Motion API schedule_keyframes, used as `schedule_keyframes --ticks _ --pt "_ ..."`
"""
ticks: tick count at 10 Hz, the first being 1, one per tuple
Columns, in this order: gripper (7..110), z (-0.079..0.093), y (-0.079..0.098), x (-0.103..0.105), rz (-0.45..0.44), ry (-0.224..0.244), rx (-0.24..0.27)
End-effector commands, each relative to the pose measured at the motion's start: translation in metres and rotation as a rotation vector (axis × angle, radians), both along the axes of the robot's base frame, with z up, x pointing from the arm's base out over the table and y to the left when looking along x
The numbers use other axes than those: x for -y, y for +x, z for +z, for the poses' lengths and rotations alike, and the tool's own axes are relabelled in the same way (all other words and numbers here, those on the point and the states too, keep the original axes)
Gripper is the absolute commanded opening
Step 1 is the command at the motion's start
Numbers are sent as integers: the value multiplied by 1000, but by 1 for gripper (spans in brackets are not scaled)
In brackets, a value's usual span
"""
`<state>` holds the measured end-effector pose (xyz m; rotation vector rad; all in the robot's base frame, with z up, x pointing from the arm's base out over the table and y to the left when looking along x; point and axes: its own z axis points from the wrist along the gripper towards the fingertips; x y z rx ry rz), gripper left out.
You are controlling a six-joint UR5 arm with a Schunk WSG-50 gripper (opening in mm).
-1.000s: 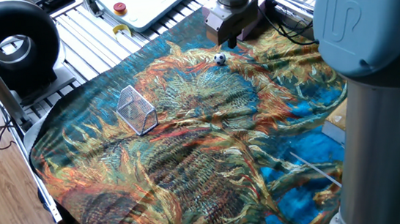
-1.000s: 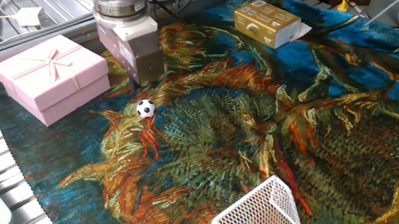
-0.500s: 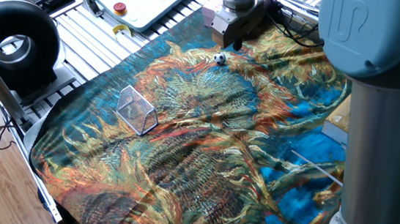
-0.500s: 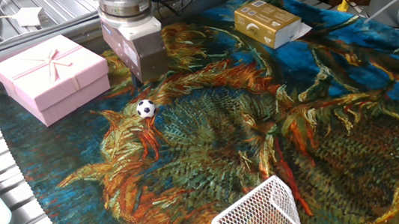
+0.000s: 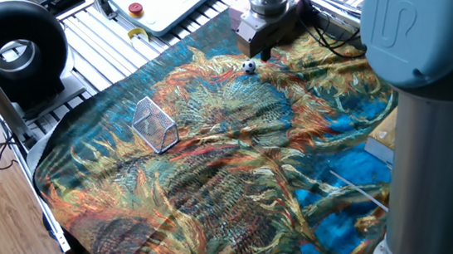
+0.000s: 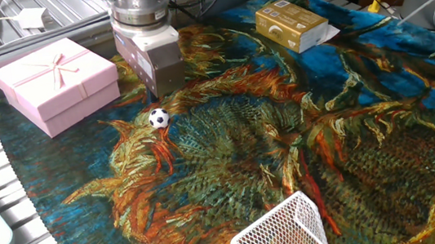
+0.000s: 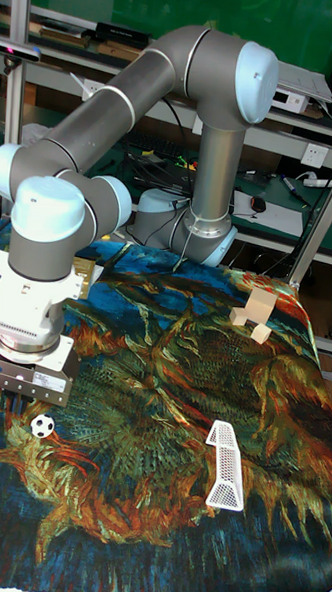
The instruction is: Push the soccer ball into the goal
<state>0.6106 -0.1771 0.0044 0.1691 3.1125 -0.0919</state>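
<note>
The soccer ball (image 5: 248,66) (image 6: 159,118) (image 7: 42,427), tiny and white with black patches, rests on the painted cloth near its far edge. My gripper (image 5: 266,51) (image 6: 162,90) (image 7: 17,398) hangs just behind the ball, a little above the cloth and apart from it. Its fingers look shut, with nothing between them. The goal (image 5: 154,124) (image 6: 280,234) (image 7: 225,466), a small white wire-mesh wedge, stands on the cloth well away from the ball on the opposite side from the gripper.
A pink gift box (image 6: 55,79) sits beside the gripper and a tan carton (image 6: 292,25) lies further along the cloth's edge. Wooden blocks (image 7: 253,315) lie near the robot base. A black round fan (image 5: 12,49) stands off the cloth. The arm's column (image 5: 426,124) fills the right.
The gripper has shifted slightly sideways and a bit closer to the ball. The ball and the goal have not moved.
</note>
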Motion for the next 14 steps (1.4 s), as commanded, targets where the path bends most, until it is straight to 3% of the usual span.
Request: schedule_keyframes --ticks 1,9,10,14 --pt "7 -4 5 -10 -21 11 16" --pt "7 -5 14 -22 -37 4 32" --pt "7 -5 15 -17 -28 -13 37" --pt "7 -4 19 8 9 -10 29"
